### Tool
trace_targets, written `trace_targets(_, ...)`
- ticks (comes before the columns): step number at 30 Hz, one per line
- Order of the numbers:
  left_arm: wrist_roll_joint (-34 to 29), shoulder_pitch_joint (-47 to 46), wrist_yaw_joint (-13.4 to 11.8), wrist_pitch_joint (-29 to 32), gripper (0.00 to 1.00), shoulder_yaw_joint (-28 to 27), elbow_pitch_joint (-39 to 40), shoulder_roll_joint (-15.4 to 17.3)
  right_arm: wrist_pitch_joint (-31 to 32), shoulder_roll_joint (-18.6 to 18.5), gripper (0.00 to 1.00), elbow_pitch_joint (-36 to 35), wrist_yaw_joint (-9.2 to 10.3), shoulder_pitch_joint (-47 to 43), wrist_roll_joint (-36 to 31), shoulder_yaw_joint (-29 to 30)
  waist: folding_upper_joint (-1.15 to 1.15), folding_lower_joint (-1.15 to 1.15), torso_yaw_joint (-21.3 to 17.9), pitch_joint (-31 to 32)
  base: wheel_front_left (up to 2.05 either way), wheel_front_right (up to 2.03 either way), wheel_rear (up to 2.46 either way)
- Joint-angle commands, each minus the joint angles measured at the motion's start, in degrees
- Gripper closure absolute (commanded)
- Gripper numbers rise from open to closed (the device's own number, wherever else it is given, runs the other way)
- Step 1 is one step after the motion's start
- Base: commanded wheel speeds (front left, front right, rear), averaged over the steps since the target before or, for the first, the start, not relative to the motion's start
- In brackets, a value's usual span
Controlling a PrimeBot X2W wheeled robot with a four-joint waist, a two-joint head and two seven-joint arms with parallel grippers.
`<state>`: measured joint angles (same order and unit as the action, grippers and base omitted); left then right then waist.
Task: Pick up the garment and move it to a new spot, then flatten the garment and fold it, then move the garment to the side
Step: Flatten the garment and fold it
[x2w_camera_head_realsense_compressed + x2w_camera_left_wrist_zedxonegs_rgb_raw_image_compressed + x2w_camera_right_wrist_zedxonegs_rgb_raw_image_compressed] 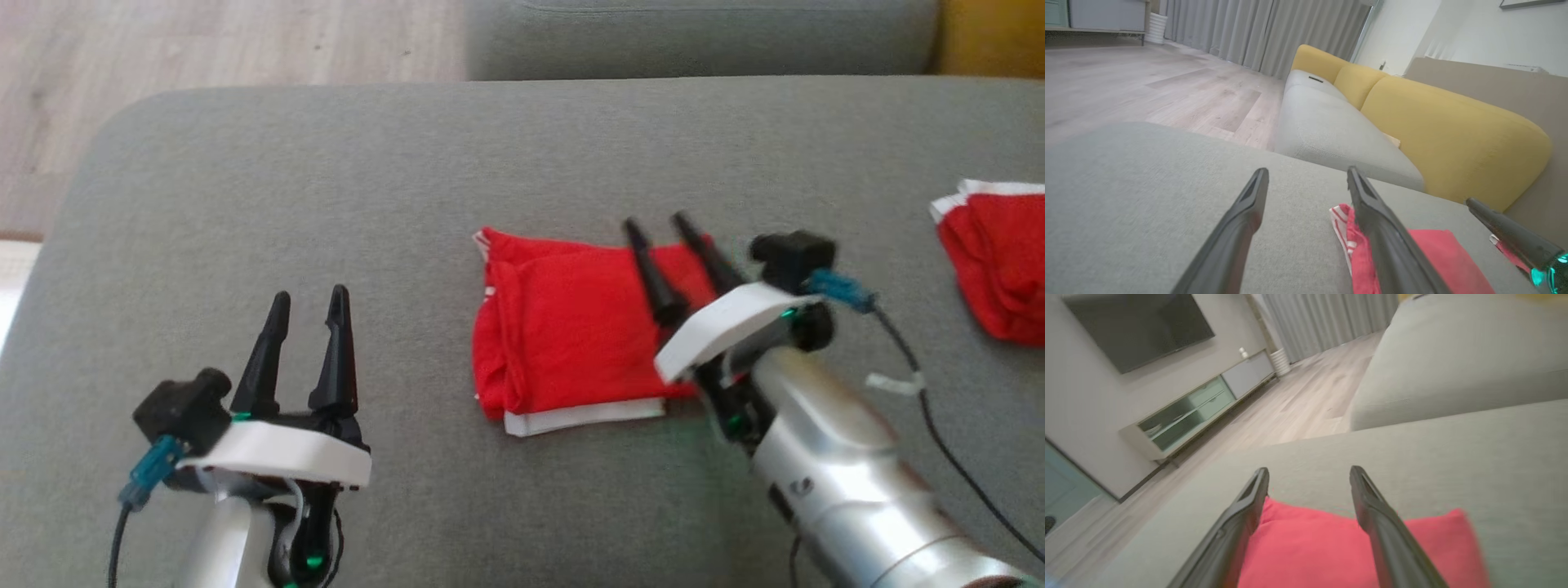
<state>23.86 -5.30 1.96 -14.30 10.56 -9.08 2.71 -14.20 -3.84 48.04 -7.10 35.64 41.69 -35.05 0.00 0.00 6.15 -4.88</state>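
Folded red garment [571, 327] lies in the middle of the grey cushion [326, 163], right hand [653, 222] open over its right edge, left hand [310, 296] open to its left. Soft, light and likely to unfold, it is best pinched through all layers.

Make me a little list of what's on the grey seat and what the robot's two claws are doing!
surface: wide grey fabric seat cushion
middle: folded red cloth garment with white trim, lying flat
far right: second red cloth garment with white edge, cut off by the picture's edge
left gripper: open, empty, over bare cushion left of the folded garment
right gripper: open, fingers spread over the folded garment's right part, gripping nothing
beyond: pale wooden floor, yellow sofa back
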Motion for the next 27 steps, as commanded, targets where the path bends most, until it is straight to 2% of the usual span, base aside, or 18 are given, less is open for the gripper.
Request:
trace_targets(1, 0.0, -2.7, -0.3, -0.7, 0.00, -1.9, 2.2, 0.2, -0.8, 0.5, 0.00, -1.6, -0.39, 1.0, -1.5, 0.9, 0.00, 0.00, -1.0, 0.0, 0.00, 0.00, 0.00)
trace_targets(6, -0.2, -3.2, -0.8, -0.7, 0.00, -2.6, 3.9, 0.2, -0.8, -0.9, 0.00, -6.7, -0.39, -3.5, -12.0, 12.6, 0.00, 0.00, -3.3, -0.2, 0.00, 0.00, 0.00)
trace_targets(13, -1.0, -3.2, -1.0, -0.7, 0.00, -3.5, 5.5, 0.2, -0.8, -0.1, 0.00, -18.1, -0.39, -12.3, -23.3, 23.1, 0.00, 0.00, -5.1, 0.0, 0.00, 0.00, 0.00)
trace_targets(19, -3.5, -2.3, -1.1, -0.7, 0.00, -4.6, 6.6, 0.2, -0.8, 0.8, 0.00, -26.3, -0.39, -18.8, -29.1, 27.0, 0.00, 0.00, -5.9, 0.1, 0.00, 0.00, 0.00)
trace_targets(27, -3.9, -0.9, -1.4, -0.7, 0.00, -4.4, 6.4, 0.2, -0.8, 0.9, 0.00, -29.7, -0.39, -22.4, -26.9, 27.4, 0.00, 0.00, -5.8, 0.1, 0.00, 0.00, 0.00)
